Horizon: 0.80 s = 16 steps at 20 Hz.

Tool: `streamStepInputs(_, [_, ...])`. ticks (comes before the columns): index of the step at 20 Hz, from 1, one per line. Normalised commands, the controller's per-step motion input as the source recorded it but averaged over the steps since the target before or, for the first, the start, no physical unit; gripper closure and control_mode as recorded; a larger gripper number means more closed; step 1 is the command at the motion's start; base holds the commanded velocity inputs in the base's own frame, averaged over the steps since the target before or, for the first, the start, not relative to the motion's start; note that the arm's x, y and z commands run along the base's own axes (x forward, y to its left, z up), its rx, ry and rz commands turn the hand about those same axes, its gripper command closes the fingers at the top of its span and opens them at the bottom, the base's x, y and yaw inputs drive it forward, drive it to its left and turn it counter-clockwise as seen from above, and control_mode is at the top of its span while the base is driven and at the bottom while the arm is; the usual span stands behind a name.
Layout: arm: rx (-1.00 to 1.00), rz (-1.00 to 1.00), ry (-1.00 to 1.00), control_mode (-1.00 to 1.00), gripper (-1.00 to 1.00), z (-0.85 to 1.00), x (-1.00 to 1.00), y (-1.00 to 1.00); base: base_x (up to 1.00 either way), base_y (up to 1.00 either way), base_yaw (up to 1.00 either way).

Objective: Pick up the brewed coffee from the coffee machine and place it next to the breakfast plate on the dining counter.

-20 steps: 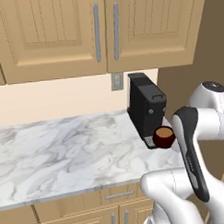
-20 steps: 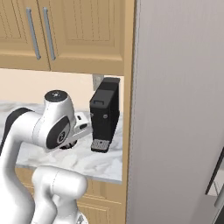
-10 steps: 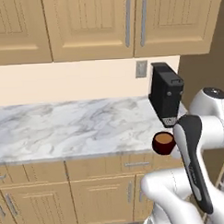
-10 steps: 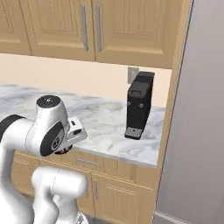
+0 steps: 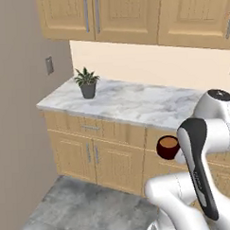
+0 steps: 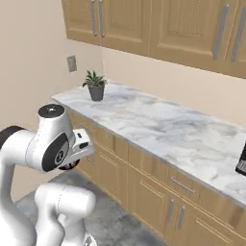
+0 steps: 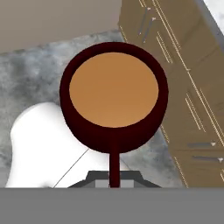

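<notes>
**Mug in Transit — Gripper Clamped on Handle**

The brewed coffee (image 7: 113,94), a dark red mug filled with light brown liquid, is carried in the air in front of the lower cabinets, above the grey floor (image 7: 39,83). In the hand view its handle runs straight down from the rim to the gripper (image 7: 113,178), whose jaws are closed tight on that handle. The mug sits level and the liquid surface is flat.

In the left base view the mug (image 5: 167,147) appears just left of the arm's dark-striped forearm, level with the cabinet drawer fronts and below the edge of the marble wall counter (image 5: 130,104).

In the right base view a sliver of the mug (image 6: 70,166) shows under the white wrist housing.

A potted plant (image 5: 87,83) stands on the counter's far left end, near a wall outlet (image 5: 49,65). One black corner — the coffee machine (image 6: 241,161) — shows at the right edge of the right base view, well apart from the mug.
</notes>
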Motion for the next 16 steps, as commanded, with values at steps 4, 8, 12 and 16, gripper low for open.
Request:
streamStepInputs(4, [0.0,0.0,0.0,1.0,1.0,0.0,0.0,0.0,-0.23,0.61,0.79])
streamStepInputs(8, [0.0,0.0,0.0,1.0,1.0,0.0,0.0,0.0,-0.29,0.26,0.78])
streamStepInputs(12, [0.0,0.0,0.0,1.0,1.0,0.0,0.0,0.0,-0.4,0.02,0.77])
streamStepInputs(16, [0.0,0.0,0.0,1.0,1.0,0.0,0.0,0.0,-0.32,0.0,0.81])
